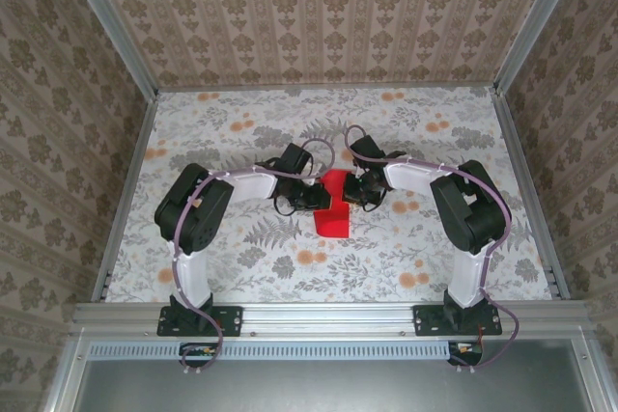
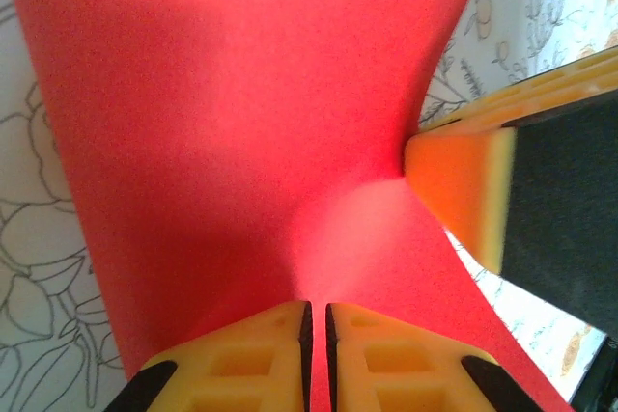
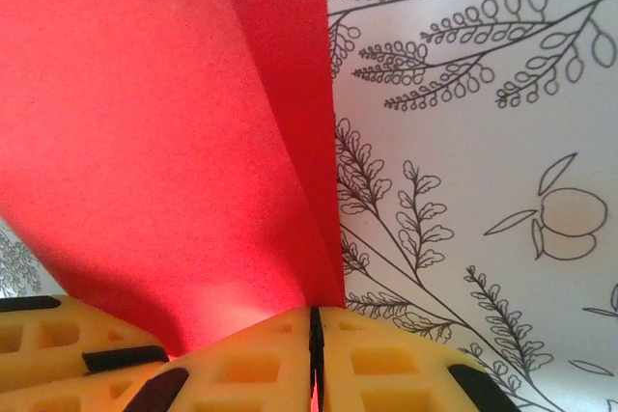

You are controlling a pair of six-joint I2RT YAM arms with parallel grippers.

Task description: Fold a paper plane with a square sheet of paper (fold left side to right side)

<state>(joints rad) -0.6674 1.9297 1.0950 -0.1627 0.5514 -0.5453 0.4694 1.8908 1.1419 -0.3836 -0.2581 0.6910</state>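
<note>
Centrally, paper (image 1: 333, 219) edges in left gripper (image 2: 317, 320), right gripper (image 3: 316, 323)

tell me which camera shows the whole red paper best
Top external: the whole red paper is in frame, though small. Left wrist crops it close up, curved; right wrist crops it too, showing a fold line.

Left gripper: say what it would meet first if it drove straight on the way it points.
The red sheet of paper, which the left gripper pinches and which spreads straight ahead. A finger of the right gripper sits just right of that line, likely next; depth is unclear.
</note>
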